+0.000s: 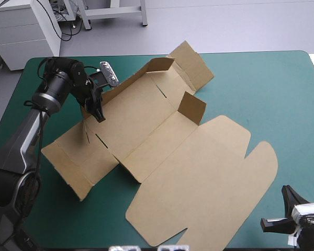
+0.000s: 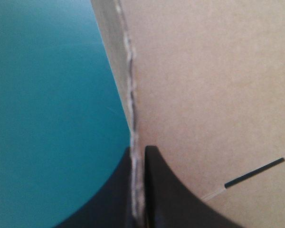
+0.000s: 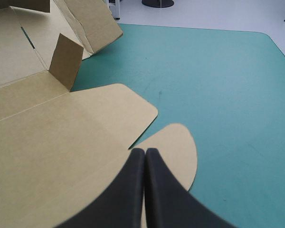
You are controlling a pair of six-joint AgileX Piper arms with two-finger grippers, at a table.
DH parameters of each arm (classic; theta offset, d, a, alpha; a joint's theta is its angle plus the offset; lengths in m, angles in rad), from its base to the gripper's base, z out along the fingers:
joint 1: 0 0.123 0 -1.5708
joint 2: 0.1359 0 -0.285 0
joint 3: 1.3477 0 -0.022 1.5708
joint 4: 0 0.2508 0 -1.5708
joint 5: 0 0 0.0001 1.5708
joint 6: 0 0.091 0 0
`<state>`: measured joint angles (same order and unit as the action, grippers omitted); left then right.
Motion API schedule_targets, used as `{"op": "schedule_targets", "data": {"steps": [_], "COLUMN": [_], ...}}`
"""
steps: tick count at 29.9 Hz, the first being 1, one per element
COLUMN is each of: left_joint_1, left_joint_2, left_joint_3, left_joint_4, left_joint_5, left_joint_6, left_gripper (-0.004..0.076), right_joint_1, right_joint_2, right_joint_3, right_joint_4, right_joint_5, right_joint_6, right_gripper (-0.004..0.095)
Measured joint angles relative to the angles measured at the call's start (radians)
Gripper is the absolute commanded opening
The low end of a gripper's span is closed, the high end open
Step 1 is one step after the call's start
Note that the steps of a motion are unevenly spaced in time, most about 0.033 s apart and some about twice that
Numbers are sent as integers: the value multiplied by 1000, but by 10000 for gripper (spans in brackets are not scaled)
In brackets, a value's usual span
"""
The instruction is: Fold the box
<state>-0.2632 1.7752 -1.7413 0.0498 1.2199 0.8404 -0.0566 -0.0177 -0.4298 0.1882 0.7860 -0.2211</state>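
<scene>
At the near right corner of the table, the right hand hovers with its two black fingers pressed together on nothing. The rounded tip of the lid lies just ahead of and beneath it.

The brown box is a cut sheet spread across the middle of the teal-green cover. Its long axis runs from the near left edge toward the far edge, and the broad lid fans out toward the near right. A short flap stands upright at mid-sheet.

Farther off, by the far left corner, the left hand is all but closed on the box's raised side wall, the board's edge pinched between its fingers. That arm looks the better placed to fold the wall, because the wall lies well away from the right hand toward the far left.

Only the left wrist view shows the pinch itself, along with a dark slot cut in the panel beside it. Only the high view takes in the whole sheet and both arms. The right wrist view makes plain that the right hand holds nothing.
</scene>
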Motion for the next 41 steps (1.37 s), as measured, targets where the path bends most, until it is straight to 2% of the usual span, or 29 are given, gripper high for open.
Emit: {"op": "schedule_targets", "data": {"steps": [6, 15, 24, 29, 37, 41], "left_joint_1": [-126, -324, -441, -504, -590, -614], "left_joint_2": [0, 0, 0, -32, -166, -248], "left_joint_3": [0, 0, 18, 125, 425, 563], "left_joint_4": [198, 484, 617, 743, 1112, 1242], "left_joint_5": [-48, -311, -341, -364, -493, -535], "left_joint_6": [0, -92, -150, -230, -561, -644], "left_gripper": [-8, -8, -8, -8, -8, -8], "right_joint_1": [0, 0, 0, 0, 0, 0], "right_joint_2": [0, 0, 0, 0, 0, 0], "right_joint_3": [0, 0, 0, 0, 0, 0], "right_joint_4": [0, 0, 0, 0, 0, 1], "right_joint_5": [0, 0, 0, 0, 0, 0], "right_joint_6": [0, 0, 0, 0, 0, 0], "right_gripper": [-19, -19, -19, -19, -19, -19]}}
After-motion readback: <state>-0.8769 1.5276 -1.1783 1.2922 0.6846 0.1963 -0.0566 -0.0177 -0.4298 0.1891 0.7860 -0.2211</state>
